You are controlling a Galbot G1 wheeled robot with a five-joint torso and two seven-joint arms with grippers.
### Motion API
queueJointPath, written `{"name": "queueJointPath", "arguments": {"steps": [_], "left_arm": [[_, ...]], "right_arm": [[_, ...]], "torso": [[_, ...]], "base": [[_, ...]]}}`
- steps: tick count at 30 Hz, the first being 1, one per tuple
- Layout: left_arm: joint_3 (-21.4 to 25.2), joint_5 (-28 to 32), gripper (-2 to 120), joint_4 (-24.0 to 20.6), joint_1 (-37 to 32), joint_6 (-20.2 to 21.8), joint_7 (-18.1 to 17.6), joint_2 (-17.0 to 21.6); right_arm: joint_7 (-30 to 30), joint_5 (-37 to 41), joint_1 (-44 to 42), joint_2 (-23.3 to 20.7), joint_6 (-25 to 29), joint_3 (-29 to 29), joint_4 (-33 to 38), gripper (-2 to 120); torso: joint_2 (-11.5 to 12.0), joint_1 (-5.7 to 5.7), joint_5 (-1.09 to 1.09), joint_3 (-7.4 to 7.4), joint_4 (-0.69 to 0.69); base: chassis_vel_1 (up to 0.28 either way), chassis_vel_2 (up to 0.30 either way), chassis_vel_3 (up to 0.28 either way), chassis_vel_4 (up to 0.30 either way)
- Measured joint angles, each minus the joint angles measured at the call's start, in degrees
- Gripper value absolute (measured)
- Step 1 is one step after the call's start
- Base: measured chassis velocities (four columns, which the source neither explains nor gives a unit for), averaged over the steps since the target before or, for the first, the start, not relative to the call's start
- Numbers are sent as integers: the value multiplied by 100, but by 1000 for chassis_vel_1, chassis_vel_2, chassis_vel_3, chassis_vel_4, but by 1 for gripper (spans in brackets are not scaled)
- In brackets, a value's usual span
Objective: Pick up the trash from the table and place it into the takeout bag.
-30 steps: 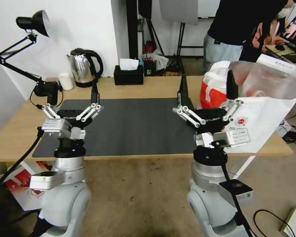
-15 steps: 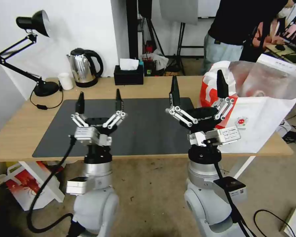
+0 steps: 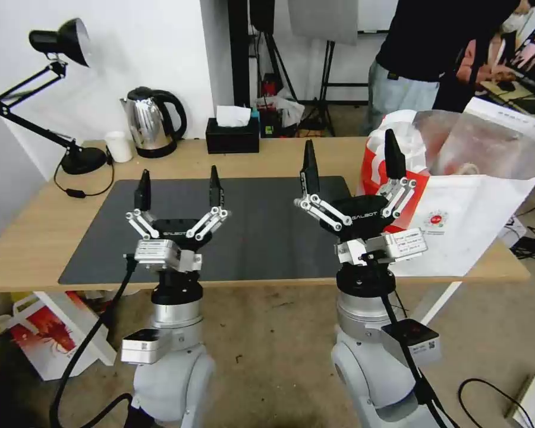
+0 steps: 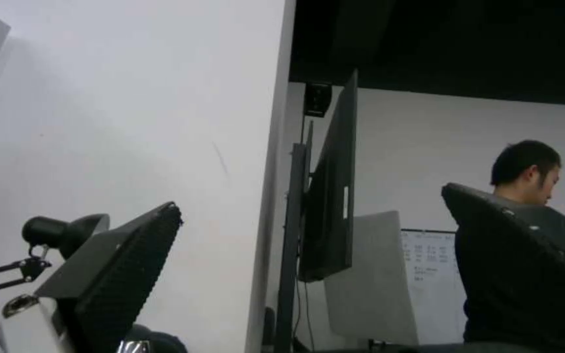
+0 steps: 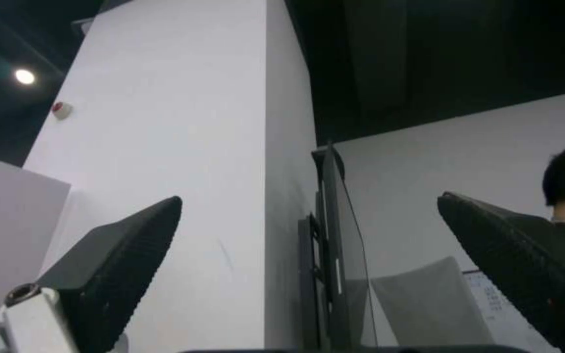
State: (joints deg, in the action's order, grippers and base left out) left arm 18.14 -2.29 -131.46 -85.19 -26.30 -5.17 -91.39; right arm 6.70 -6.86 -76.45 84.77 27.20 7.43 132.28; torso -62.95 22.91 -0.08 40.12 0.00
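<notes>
Both end effectors point upward near the counter's front edge, the left end effector [image 3: 176,181] and right end effector [image 3: 348,156] each spread wide and empty. The light-wood counter [image 3: 35,238] with its black rectangular mat [image 3: 255,232] carries no bowls, so the task looks finished. Just right of the right end effector stands the large white-and-red foil-lined takeout bag [image 3: 469,226], its contents unclear; beyond are a black tissue box [image 3: 232,135], steel kettle [image 3: 151,122] and black desk lamp [image 3: 59,41].

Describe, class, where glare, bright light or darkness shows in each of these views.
Head view: even daylight, sheen on the takeout bag foil and the kettle. Left wrist view: pale wall, dark ceiling. Right wrist view: one bright ceiling lamp against darkness.
</notes>
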Motion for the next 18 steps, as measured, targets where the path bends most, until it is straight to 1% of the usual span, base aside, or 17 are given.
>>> {"name": "queueJointPath", "arguments": {"steps": [15, 18], "left_arm": [[25, -52, 100, -59, -45, -2, 36, 9], [172, -21, 100, -68, 15, 4, 54, 21]], "right_arm": [[18, -108, -98, 27, 7, 7, 13, 100], [29, -151, -111, 15, 14, 39, 14, 100]], "torso": [[0, 0, 0, 0, 0], [0, 0, 0, 0, 0]], "base": [[0, 0, 0, 0], [0, 0, 0, 0]]}}
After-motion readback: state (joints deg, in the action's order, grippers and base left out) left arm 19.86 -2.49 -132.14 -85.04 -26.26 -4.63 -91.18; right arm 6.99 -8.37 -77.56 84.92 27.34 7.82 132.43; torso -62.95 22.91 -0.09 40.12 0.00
